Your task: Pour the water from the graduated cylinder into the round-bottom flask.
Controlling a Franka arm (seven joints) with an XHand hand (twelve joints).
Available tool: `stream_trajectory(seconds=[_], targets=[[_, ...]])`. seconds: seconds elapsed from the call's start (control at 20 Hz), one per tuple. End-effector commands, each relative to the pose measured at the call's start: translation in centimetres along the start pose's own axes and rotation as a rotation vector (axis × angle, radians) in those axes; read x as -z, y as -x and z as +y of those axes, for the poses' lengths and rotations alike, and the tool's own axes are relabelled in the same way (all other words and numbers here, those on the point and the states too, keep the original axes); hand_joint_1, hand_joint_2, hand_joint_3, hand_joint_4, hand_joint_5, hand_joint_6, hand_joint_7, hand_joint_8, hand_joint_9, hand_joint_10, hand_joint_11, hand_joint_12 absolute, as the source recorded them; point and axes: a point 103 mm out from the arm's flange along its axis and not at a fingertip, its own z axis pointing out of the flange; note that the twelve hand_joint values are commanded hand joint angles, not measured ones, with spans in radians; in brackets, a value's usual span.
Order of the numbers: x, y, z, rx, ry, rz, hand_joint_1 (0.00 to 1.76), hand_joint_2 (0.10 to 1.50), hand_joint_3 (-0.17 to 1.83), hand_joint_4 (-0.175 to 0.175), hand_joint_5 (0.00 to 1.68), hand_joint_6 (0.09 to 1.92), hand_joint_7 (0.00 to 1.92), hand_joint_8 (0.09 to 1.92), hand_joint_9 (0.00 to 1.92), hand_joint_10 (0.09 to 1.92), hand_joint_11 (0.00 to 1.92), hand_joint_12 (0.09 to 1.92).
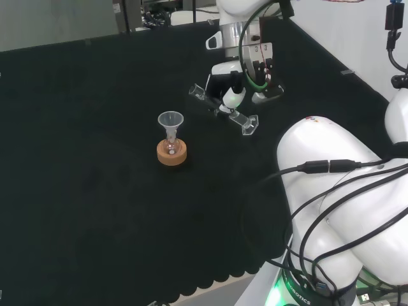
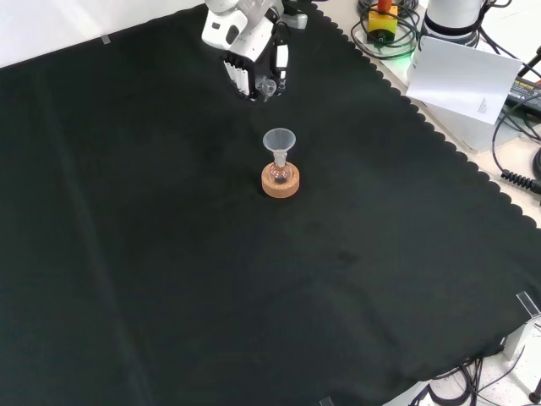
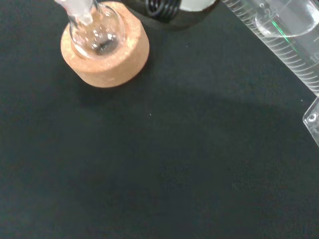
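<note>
Head view: hand [image 1: 231,89] curled round the cylinder [image 1: 223,108], held tilted, mouth pointing left toward the flask [image 1: 171,145], foot lower right.

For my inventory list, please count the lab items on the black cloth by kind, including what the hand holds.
Graduated cylinder, tilted in the hand: 1
Round-bottom flask: 1
Funnel in the flask's neck: 1
Cork ring under the flask: 1
Total: 4
</note>
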Motion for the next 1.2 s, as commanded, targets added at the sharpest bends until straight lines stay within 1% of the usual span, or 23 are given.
stream_trajectory(seconds=[0.05, 0.45, 0.55, 0.7, 0.9, 1.2], targets=[[0.3, -0.4, -0.1, -0.018, -0.044, -0.065, 1.41, 0.99, 0.0, -0.175, 1.2, 0.62, 1.15, 0.76, 1.38, 0.34, 1.22, 0.76], [0.4, -0.9, 0.0, -0.042, -0.084, -0.128, 1.41, 0.99, 0.0, -0.175, 1.2, 0.61, 1.15, 0.74, 1.38, 0.34, 1.24, 0.76], [0.4, -1.1, 0.2, -0.045, -0.097, -0.144, 1.34, 1.0, 0.0, -0.175, 1.2, 0.63, 1.21, 0.65, 1.47, 0.24, 1.25, 0.74], [0.4, -1.5, 0.4, -0.051, -0.118, -0.163, 1.3, 1.01, 0.0, -0.175, 1.2, 0.63, 1.25, 0.6, 1.53, 0.15, 1.26, 0.73], [0.5, -1.9, 0.8, -0.064, -0.148, -0.192, 1.3, 1.01, 0.0, -0.175, 1.2, 0.63, 1.25, 0.59, 1.55, 0.13, 1.26, 0.73], [0.6, -2.3, 1.2, -0.067, -0.166, -0.207, 1.3, 1.01, 0.0, -0.175, 1.2, 0.63, 1.25, 0.59, 1.55, 0.12, 1.27, 0.73]])
